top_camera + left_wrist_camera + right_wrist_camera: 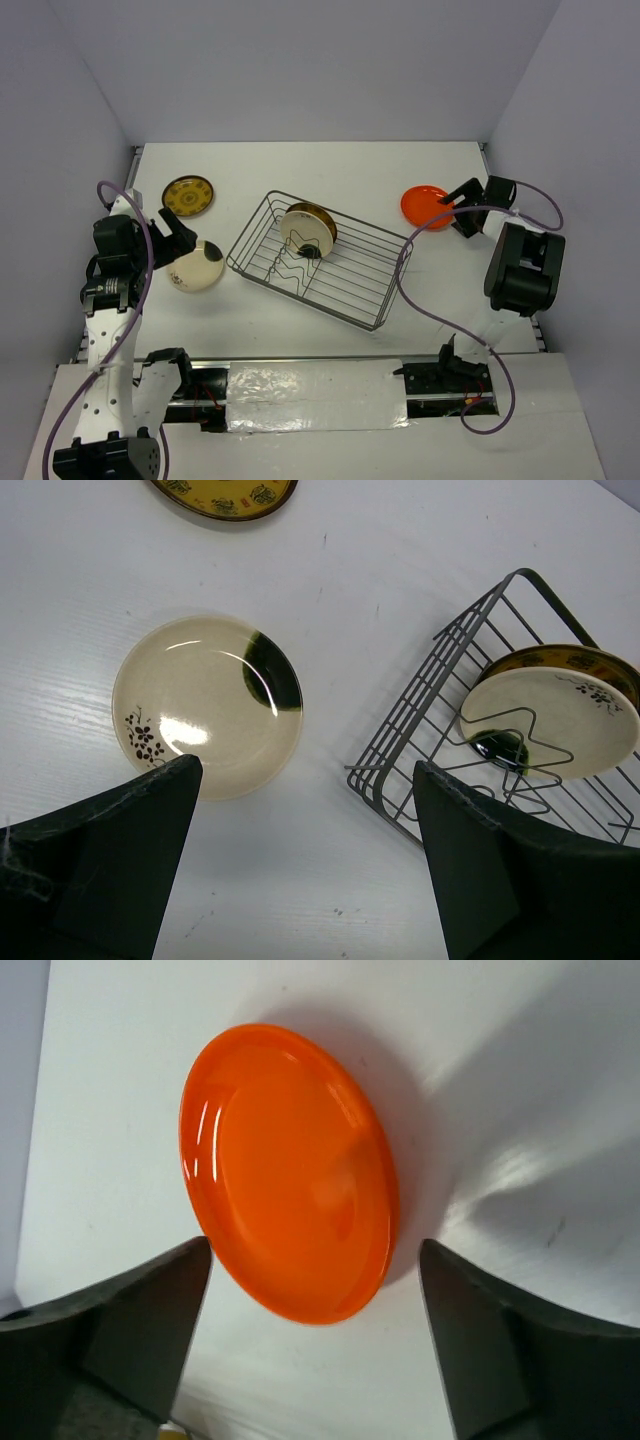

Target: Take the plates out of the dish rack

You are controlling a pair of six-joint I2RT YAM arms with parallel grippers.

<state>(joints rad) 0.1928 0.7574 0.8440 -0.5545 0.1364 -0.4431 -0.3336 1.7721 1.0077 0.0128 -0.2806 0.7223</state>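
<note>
Dark fingers fill the lower corners of both wrist views, and each pair stands well apart with nothing between them. The left gripper (307,770) hovers open over the near rim of a cream plate (205,705). The right gripper (315,1245), likewise spread, brackets the near edge of the orange plate (290,1170) without clamping it.

On the white table (300,165), the dish rack (370,229) sits at the middle. Its long axis runs on a diagonal from the far left toward the near right edge. That angle presents one short end to the left arm and the other to the right, so, as I judge it, either arm can reach in.

Two plates remain in the rack, toward its left end. A cream one (550,720) stands on edge in the wavy dividers, leaning back. A yellow-rimmed one (560,660) stands close behind it. Their faces turn roughly toward the left arm, so their rims seem to lie across the rack's length. The dividers hold them upright, leaving the top rims exposed for a pinch.

Three plates lie flat, face up, outside the rack. The orange one rests near the far right corner. The cream one lies beside the rack near the left edge. A patterned yellow plate (188,195) lies just beyond it. Each rests on the side of the arm nearest it, which suggests the unloading is split between the two arms and a little past half done.
</note>
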